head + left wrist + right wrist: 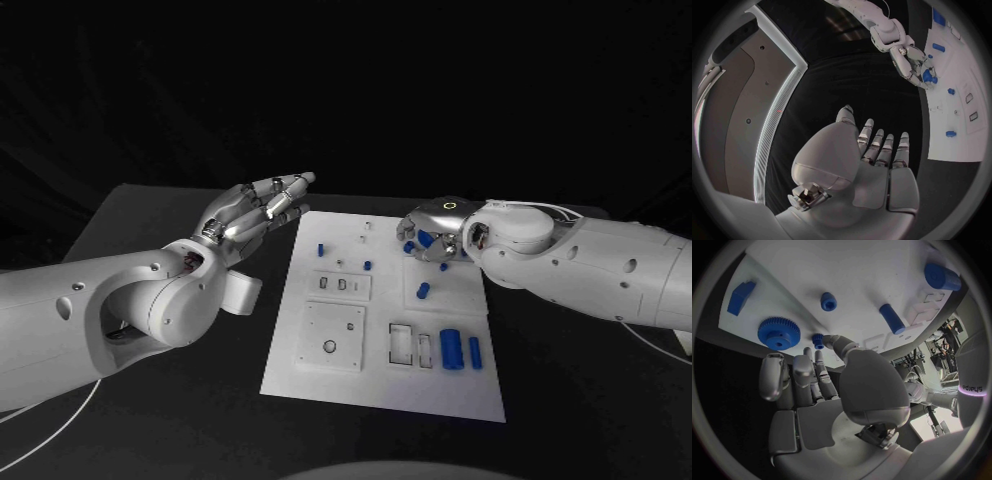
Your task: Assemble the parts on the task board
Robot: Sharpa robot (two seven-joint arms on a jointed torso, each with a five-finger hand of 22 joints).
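R hand [437,243] over task board [378,385] far end, fingers apart w/ nothing held, prob. reaching for blue gear [779,333]. L hand [263,212] beside board, flat, fingers apart, idle.

Matt white task board [378,385], smooth blue plastic gear [779,333], glossy silver metal-look right hand [826,390], matt black table [159,410]

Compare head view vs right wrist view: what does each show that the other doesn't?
Head view only: the left hand, open and raised beside the white task board, plus the board's recessed slots and large blue cylinder. Right wrist view only: the blue toothed gear and blue wedge-shaped block on the board. Both: the right hand over the board and small blue parts.
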